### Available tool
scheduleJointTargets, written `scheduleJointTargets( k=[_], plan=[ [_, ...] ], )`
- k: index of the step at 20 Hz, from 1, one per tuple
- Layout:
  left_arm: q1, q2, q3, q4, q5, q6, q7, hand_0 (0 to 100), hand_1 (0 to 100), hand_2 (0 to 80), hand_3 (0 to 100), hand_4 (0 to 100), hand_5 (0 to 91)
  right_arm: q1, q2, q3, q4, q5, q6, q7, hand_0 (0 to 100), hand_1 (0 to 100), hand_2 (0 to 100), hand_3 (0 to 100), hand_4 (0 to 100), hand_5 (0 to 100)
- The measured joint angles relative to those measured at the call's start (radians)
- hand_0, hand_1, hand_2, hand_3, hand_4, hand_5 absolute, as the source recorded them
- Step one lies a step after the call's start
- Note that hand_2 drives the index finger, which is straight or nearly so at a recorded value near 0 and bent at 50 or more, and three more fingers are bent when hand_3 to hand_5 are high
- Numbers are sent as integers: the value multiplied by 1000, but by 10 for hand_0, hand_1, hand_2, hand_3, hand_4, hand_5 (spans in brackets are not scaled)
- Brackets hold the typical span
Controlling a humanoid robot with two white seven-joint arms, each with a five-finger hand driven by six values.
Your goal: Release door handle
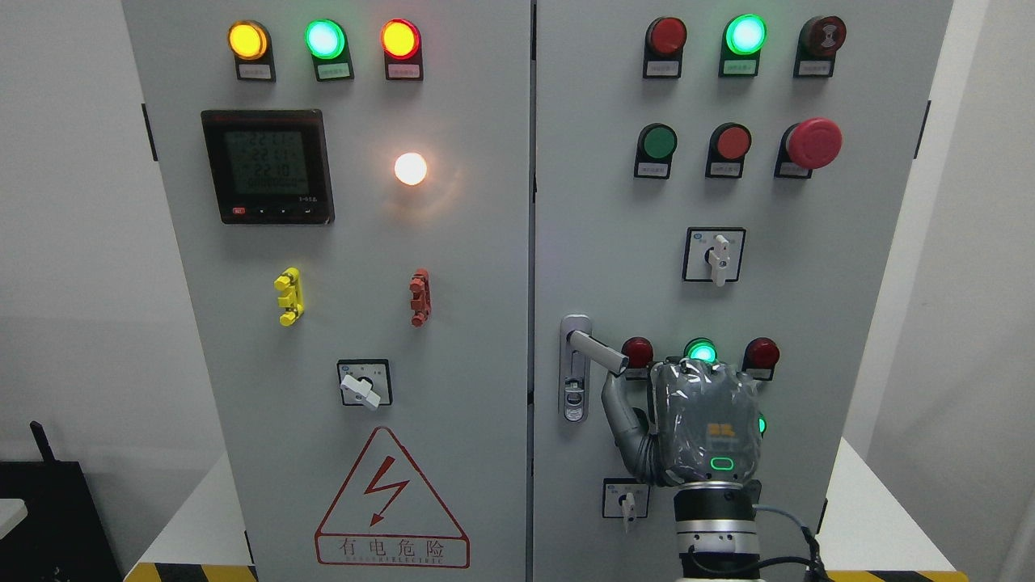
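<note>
The door handle (597, 351) is a grey lever on a long silver lock plate (575, 368) at the left edge of the cabinet's right door (808, 323). The lever sticks out to the right and slightly down, and its end is bare. My right hand (695, 420), wrapped in clear film, comes up from the bottom edge with its back to the camera, just right of and below the lever. Its thumb (616, 408) points up toward the lever's tip and holds nothing. The other fingers are hidden behind the palm. The left arm is out of view.
Around the hand on the right door are red and green lamps (701, 351), a small rotary switch (627, 501) below and a larger rotary switch (715, 255) above. The left door (453, 364) carries a meter, lamps, a rotary switch and a warning triangle. White table surfaces flank the cabinet.
</note>
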Motion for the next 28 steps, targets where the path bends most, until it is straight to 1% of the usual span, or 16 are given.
scheduleJointTargets(
  k=[28],
  plan=[
    [0,0,0,0,0,0,0,120,389,0,0,0,0,-8,-1,-3,1,-4,0,1,601,0,1000,1000,1000,966]
  ],
)
